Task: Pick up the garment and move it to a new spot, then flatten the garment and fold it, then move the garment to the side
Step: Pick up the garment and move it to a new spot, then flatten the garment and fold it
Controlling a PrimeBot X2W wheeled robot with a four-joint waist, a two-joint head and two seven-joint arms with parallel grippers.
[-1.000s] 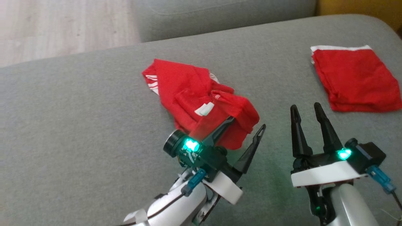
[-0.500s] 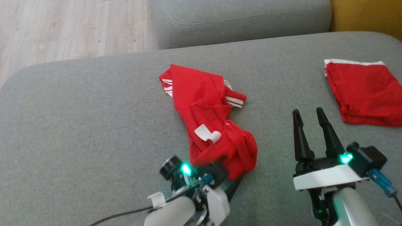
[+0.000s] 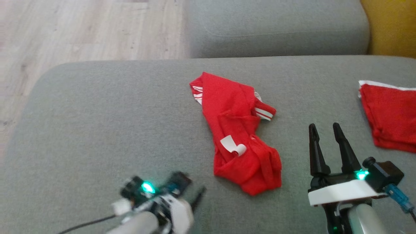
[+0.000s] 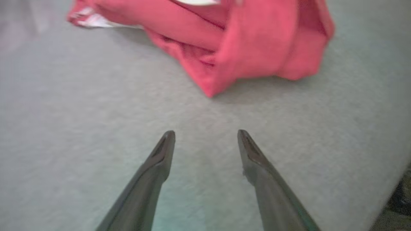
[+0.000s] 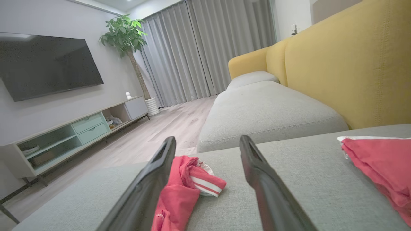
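Beyond your work lies a living room, with grey curtains (image 5: 205,48), a wall-mounted television (image 5: 48,64), a leafy plant (image 5: 123,32) and pale wood floor (image 3: 65,29). Your working surface is the wide grey sofa seat (image 3: 97,130), set against a yellow backrest (image 5: 346,64). It looks soft and slightly grippy, so I judge cloth will drag on it rather than slide. The garment (image 3: 240,136), a red shirt with white stripes, lies crumpled near the middle of that seat. Its long axis runs away from you, slanting from far left to near right. A second red piece (image 3: 393,120) lies folded flat, well apart at the right edge. Your left pincer (image 4: 206,133) has its fingers spread apart and empty, low over the seat. The garment's bunched near end lies just ahead of it and a little to the right, not touching. Your right pincer (image 3: 324,126) also stands apart and empty, beside the garment's right flank with bare cushion between them. I judge the left arm to be the nearer to that near end, so the coming regrasp turns on reaching forward and rightward from there. A small white label (image 3: 232,145) curls on top, near the garment's middle.
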